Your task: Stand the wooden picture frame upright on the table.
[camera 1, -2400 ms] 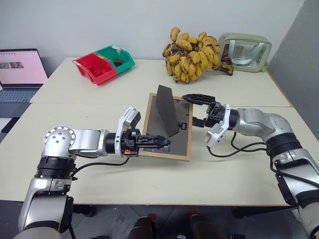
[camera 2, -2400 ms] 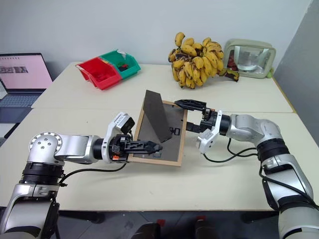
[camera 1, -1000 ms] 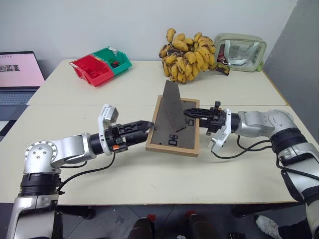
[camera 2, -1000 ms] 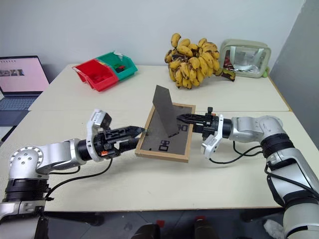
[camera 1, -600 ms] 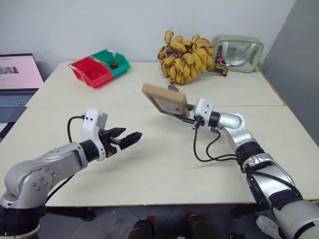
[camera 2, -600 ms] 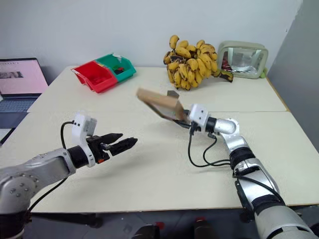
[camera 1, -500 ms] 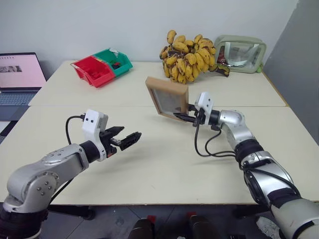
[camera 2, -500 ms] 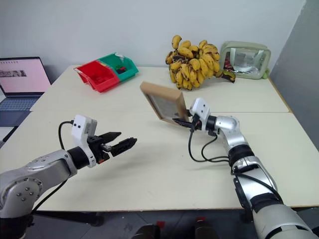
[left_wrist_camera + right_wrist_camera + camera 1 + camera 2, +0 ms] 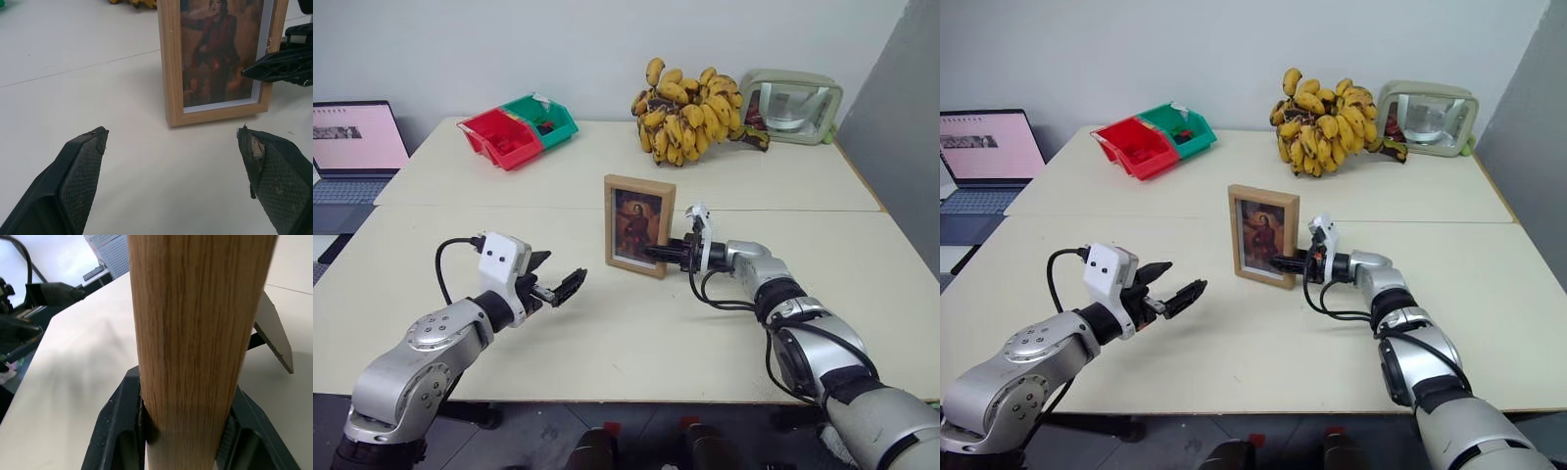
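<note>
The wooden picture frame (image 9: 639,224) stands upright on the worktop (image 9: 636,333). The right gripper (image 9: 658,253) pinches its edge. The left gripper (image 9: 560,285) waits nearby, spread wide.

No legible text, labels, brands or nos. anywhere; laptop (image 9: 354,137) screen off the table's (image 9: 607,343) left edge too small to read.
</note>
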Robot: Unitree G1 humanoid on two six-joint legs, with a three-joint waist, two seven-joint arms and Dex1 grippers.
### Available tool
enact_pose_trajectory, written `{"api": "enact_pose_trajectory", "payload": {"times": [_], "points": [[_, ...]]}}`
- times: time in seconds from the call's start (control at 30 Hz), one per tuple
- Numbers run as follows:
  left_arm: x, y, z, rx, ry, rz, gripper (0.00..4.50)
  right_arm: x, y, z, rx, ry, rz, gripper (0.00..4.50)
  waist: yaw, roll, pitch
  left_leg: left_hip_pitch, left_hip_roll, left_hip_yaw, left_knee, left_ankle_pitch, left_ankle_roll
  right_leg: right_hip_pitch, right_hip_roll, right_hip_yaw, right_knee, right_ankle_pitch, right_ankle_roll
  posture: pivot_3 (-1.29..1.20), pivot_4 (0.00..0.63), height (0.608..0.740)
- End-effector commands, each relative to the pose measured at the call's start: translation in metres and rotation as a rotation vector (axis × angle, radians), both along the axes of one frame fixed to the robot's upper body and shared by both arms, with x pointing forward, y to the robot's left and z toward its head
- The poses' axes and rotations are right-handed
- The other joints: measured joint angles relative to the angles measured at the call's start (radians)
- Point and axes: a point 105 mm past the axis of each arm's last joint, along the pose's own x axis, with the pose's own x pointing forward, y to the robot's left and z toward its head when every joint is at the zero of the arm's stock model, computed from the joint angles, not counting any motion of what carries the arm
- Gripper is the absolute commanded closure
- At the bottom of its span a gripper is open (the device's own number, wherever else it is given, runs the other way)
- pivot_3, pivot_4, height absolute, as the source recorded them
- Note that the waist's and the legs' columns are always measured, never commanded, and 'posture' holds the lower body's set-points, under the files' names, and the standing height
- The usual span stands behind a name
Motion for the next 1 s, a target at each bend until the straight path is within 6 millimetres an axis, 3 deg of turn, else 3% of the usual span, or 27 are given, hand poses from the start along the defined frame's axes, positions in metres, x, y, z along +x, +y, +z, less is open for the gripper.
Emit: {"api": "enact_pose_trajectory", "payload": {"times": [0.03, 0.1, 0.17, 0.2, 0.47, 0.53, 0.6, 0.7, 0.73, 0.83, 1.0], "points": [[0.004, -0.001, 0.013, 0.011, -0.051, -0.013, 0.00, -0.001, -0.010, -0.007, -0.050, -0.021, -0.004, 3.22, 0.001, 0.000, 0.000, 0.000, 0.000, 0.000, 0.000, 0.000, 0.000, 0.000, 0.000, 0.000, 0.000, 0.000, 0.000, 0.00, 0.150, 0.740], [0.007, -0.001, 0.013, 0.010, -0.051, -0.017, 0.00, -0.002, -0.013, -0.011, -0.068, -0.025, -0.005, 3.22, 0.003, 0.000, 0.000, 0.000, 0.000, -0.001, 0.000, 0.000, 0.000, 0.001, 0.000, -0.001, 0.000, 0.000, 0.000, 0.00, 0.150, 0.740], [0.010, -0.003, 0.014, 0.012, -0.054, -0.027, 0.00, -0.003, -0.016, -0.013, -0.077, -0.029, -0.008, 2.49, 0.005, 0.000, 0.000, 0.000, 0.000, -0.001, 0.000, 0.000, 0.000, 0.001, 0.000, -0.001, 0.000, 0.000, 0.000, 0.00, 0.150, 0.740], [0.012, -0.004, 0.015, 0.012, -0.056, -0.034, 0.00, -0.003, -0.018, -0.015, -0.083, -0.030, -0.009, 2.45, 0.006, 0.000, 0.000, 0.000, 0.000, -0.001, 0.001, 0.000, 0.000, 0.001, 0.000, -0.001, 0.000, 0.000, 0.000, 0.00, 0.150, 0.740], [0.020, -0.008, 0.016, 0.030, -0.058, -0.086, 0.00, -0.012, -0.045, -0.024, -0.153, -0.068, -0.010, 0.42, -0.001, 0.000, 0.000, 0.000, 0.001, -0.001, 0.000, 0.000, 0.000, 0.001, 0.001, 0.000, 0.000, 0.000, 0.000, 0.00, 0.150, 0.740], [0.022, -0.004, 0.018, 0.032, -0.054, -0.090, 0.00, -0.016, -0.067, -0.026, -0.221, -0.113, -0.035, 0.03, -0.001, 0.000, 0.000, 0.000, 0.001, -0.001, 0.000, 0.000, 0.000, 0.001, 0.001, 0.000, 0.000, 0.000, 0.000, 0.00, 0.150, 0.740], [0.023, 0.003, 0.023, 0.030, -0.035, -0.106, 0.00, -0.019, -0.100, -0.023, -0.327, -0.186, -0.101, 0.01, 0.004, 0.000, 0.000, 0.000, 0.000, -0.001, 0.000, 0.000, 0.000, 0.001, 0.001, -0.001, 0.000, 0.000, 0.000, 0.00, 0.150, 0.740], [0.021, 0.016, 0.026, 0.060, 0.007, -0.134, 0.00, -0.028, -0.125, -0.001, -0.371, -0.242, -0.150, 0.01, 0.018, 0.000, 0.000, -0.001, -0.001, -0.001, 0.001, 0.000, 0.000, 0.001, 0.000, -0.001, -0.001, 0.000, 0.000, 0.00, 0.150, 0.740], [0.021, 0.021, 0.029, 0.062, 0.023, -0.154, 0.00, -0.032, -0.127, 0.017, -0.358, -0.260, -0.155, 0.01, 0.018, 0.001, 0.001, -0.001, -0.001, -0.001, 0.001, 0.000, 0.000, 0.001, 0.000, -0.001, -0.001, 0.000, 0.001, 0.00, 0.150, 0.740], [0.023, 0.035, 0.043, 0.074, 0.052, -0.199, 0.00, -0.051, -0.120, 0.060, -0.328, -0.287, -0.138, 0.01, 0.006, 0.003, 0.002, -0.001, 0.000, -0.001, 0.001, 0.000, 0.000, 0.000, 0.000, 0.000, 0.000, 0.000, 0.000, 0.00, 0.150, 0.740], [0.043, 0.055, 0.072, 0.109, 0.018, -0.202, 0.00, -0.067, -0.102, 0.091, -0.297, -0.269, -0.149, 0.01, -0.005, 0.003, 0.002, 0.000, 0.001, -0.002, 0.000, 0.000, 0.000, 0.000, 0.007, -0.001, -0.001, -0.001, -0.001, 0.00, 0.150, 0.740]]}}
